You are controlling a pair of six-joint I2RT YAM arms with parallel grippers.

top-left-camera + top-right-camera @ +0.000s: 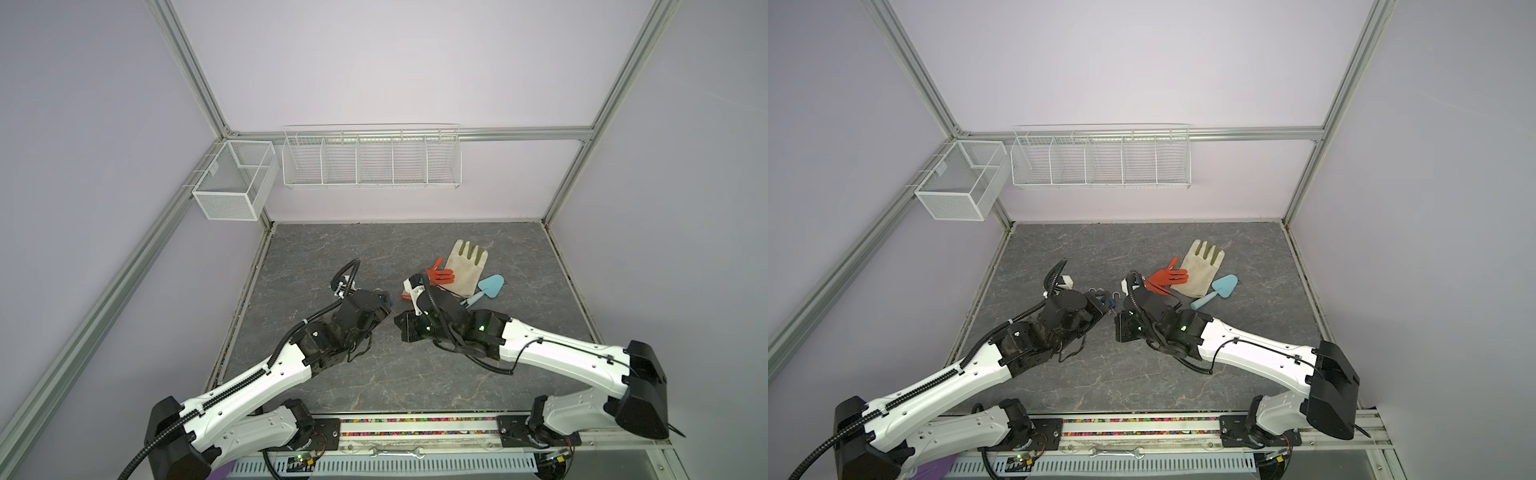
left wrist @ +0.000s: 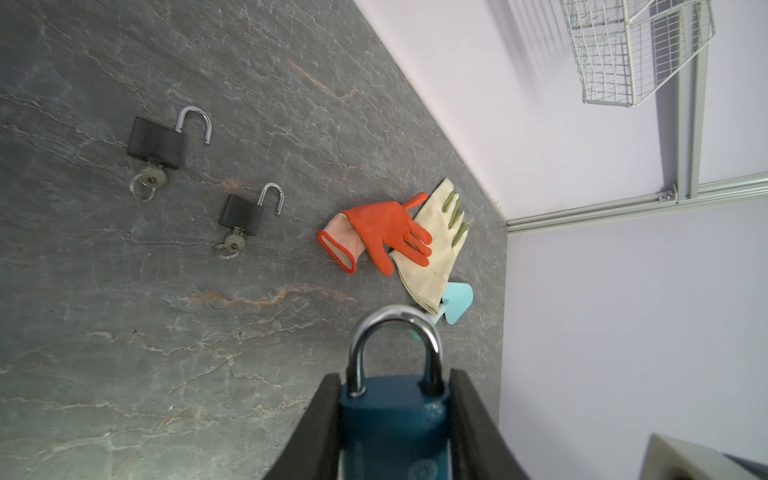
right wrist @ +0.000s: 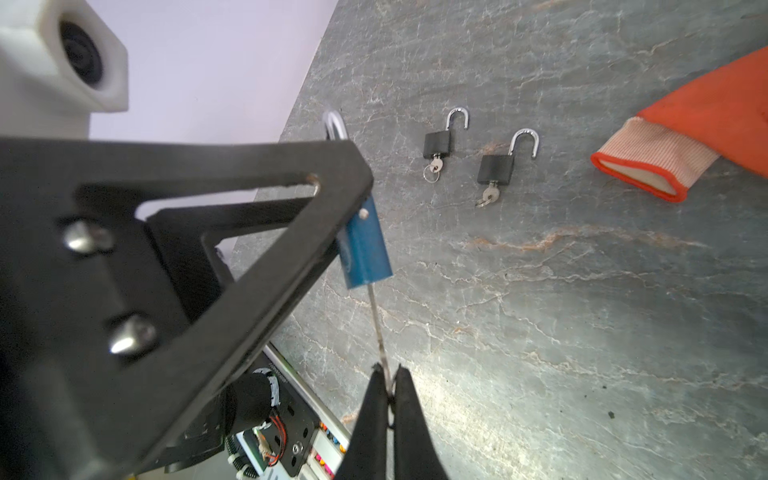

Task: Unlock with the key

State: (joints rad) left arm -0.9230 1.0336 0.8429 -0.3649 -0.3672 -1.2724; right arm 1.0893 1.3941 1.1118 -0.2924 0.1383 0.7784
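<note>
Blue padlock (image 2: 395, 424), nearest the left wrist camera, clamped by its flat sides between the two black fingers of the left end effector (image 2: 392, 376); its steel shackle (image 2: 395, 311) points away from the wrist, with both legs seated in the body. Right end effector (image 3: 388, 372) pinched shut on the key (image 3: 377, 324); the thin blade runs from the fingertips up to the underside of the padlock body, and the pictures do not show how far it goes in. In both top views the two end effectors meet above the middle of the tabletop (image 1: 374, 374), with padlock and key held clear of the surface.

Just behind them, toward the back edge, a black padlock (image 2: 156, 143) and a second black padlock (image 2: 242, 216) lie flat side by side but apart; both shackles are swung open; each carries a ringed key (image 2: 151, 179) in its base.

Toward the back right corner, an orange glove (image 2: 382, 228) lies with its fingers over a cream glove (image 2: 436, 249) that has green fingertips; a pale blue trowel (image 1: 490, 286) touches the cream glove on the side toward the right edge.

On the back wall hangs a white wire rack (image 1: 372, 158) with five compartments; a white mesh basket (image 1: 232, 183) hangs at the back left corner; a wrench (image 1: 397, 452) lies on the rail along the near edge.
</note>
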